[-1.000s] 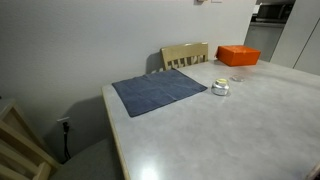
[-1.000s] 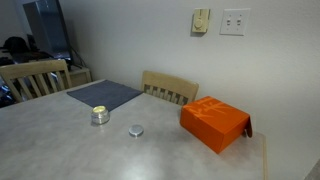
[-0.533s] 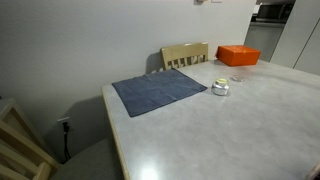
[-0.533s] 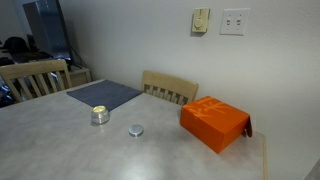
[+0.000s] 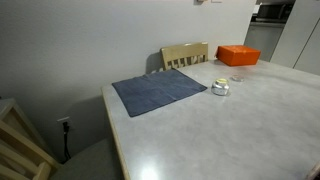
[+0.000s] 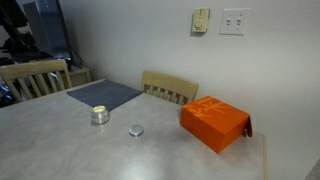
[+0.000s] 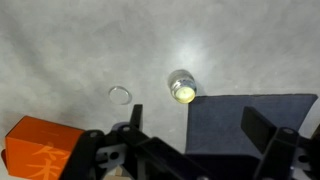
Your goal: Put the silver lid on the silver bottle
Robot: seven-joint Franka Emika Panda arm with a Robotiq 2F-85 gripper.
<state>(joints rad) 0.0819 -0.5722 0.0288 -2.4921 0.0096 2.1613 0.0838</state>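
Above table (image 7: 60,40), tool (image 7: 193,114) faces down, jaws apart; silver bottle (image 7: 182,88) below.

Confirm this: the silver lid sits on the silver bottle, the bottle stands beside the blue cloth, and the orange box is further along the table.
Wrong on the lid: it is not on the bottle but lies on the table apart from it, as the wrist view shows. The bottle does stand beside the blue cloth, with the orange box further along.
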